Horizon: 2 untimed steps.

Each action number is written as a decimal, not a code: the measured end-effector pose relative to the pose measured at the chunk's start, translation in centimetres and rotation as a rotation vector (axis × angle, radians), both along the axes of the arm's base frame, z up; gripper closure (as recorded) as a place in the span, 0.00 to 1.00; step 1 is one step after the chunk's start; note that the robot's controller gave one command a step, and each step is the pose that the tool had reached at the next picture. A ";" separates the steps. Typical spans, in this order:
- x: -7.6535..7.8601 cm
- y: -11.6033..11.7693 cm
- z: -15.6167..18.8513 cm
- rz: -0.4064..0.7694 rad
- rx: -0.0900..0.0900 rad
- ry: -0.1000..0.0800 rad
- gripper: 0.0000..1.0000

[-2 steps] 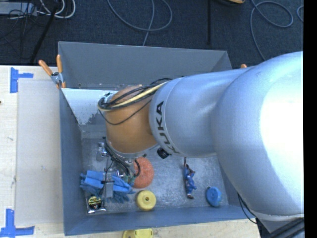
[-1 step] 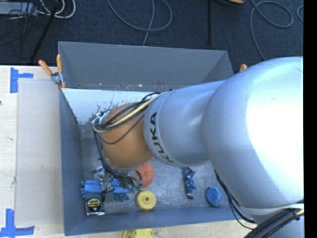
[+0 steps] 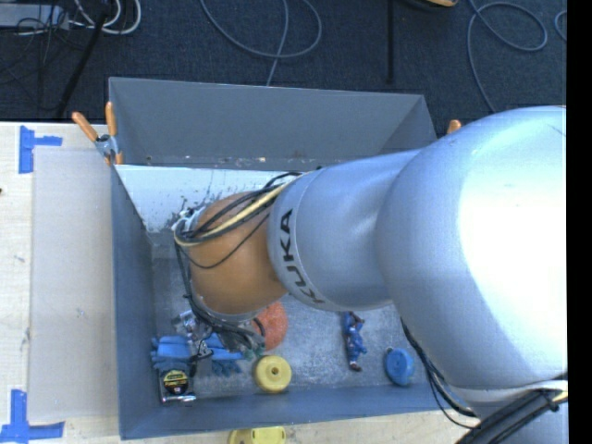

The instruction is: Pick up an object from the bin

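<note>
As the arm [image 3: 370,239] leans in, its orange cover [image 3: 231,266] hangs low and the gripper [image 3: 211,339] sits down at the floor of the bin [image 3: 129,276], right against a blue toy [image 3: 169,348] on its left. Clenched or released? Cannot tell, the cover hides that. Just below and left of the gripper lies a tape measure [image 3: 176,384]. Near on its right, a yellow disc [image 3: 273,373], with a red-orange lump [image 3: 275,322] just beside the gripper. Farther right, well apart, 1 small blue figure [image 3: 352,339] and 1 blue cap [image 3: 399,366].
</note>
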<state>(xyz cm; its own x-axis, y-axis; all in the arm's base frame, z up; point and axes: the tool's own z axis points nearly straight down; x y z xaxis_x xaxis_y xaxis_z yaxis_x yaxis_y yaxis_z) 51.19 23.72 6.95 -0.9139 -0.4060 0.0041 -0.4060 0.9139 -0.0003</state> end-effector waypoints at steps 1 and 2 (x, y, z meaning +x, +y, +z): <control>-1.5 -0.7 5.8 0.016 -0.001 0.004 1.00; 0.2 0.0 12.7 -0.005 0.001 0.000 1.00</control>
<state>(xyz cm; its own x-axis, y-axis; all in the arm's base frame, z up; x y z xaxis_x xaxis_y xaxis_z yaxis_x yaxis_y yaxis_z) 51.37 23.76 19.61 -0.9159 -0.4014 0.0035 -0.4014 0.9159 0.0006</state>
